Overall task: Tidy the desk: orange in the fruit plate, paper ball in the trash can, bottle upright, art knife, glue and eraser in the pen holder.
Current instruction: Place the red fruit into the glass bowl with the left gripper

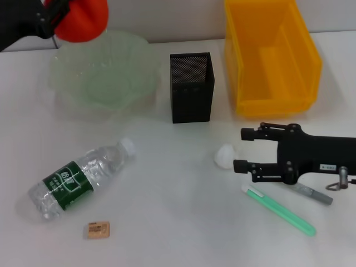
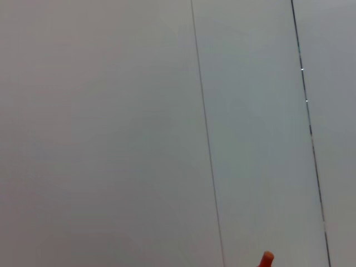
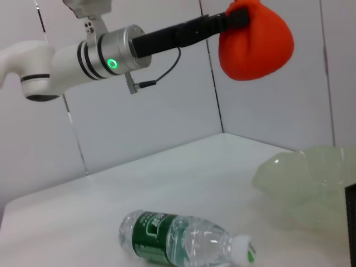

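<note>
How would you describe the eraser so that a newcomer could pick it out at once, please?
Start at the water bottle lying on its side at the near left of the white table. Just in front of its base lies the eraser, flat on the table. It is the only small tan block with printing on top.

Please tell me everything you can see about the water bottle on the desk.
The water bottle is clear plastic with a white cap and a green label bearing white print. It lies on its side on the white desk, not upright, its cap pointing toward the pen holder. It looks empty or nearly so; I cannot tell for certain. No gripper touches it. A small tan eraser lies near its base, apart from it.
</note>
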Available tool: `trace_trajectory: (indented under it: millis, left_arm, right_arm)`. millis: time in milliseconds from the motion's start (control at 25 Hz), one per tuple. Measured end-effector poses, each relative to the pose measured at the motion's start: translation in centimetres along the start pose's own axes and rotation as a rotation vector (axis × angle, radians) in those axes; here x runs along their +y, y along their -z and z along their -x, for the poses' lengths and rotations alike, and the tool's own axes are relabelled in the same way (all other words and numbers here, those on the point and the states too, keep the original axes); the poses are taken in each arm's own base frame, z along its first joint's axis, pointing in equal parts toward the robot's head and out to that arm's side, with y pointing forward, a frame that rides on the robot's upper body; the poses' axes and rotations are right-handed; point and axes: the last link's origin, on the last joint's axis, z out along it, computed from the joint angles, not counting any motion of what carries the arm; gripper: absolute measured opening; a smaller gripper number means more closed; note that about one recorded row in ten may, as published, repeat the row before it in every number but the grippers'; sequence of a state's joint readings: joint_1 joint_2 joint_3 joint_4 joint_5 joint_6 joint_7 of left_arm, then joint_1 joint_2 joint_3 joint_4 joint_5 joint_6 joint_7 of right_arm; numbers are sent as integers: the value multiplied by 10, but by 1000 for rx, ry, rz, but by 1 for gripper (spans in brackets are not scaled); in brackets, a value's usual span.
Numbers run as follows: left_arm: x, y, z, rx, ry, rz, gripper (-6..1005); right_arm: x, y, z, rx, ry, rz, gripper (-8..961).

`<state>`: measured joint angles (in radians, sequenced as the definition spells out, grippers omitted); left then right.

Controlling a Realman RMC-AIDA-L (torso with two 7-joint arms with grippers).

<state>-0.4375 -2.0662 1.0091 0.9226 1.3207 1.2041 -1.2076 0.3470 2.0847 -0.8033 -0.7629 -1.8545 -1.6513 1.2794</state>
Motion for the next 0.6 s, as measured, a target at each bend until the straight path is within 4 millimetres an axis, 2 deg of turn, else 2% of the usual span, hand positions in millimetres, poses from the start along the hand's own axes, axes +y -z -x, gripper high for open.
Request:
trace_trajectory:
  millis: [400, 440, 600]
  left_arm:
    - [-10, -1, 5, -15, 16, -59, 262]
    - [-12, -6, 11, -32, 16, -72, 262]
    - [-14, -12, 17, -48, 25, -88, 262]
  right_arm:
    - [-3, -11, 5, -6, -2, 22, 777]
    - [-3, -11, 4, -7, -3, 23, 777]
    - [-2, -12, 4, -7, -7, 23, 777]
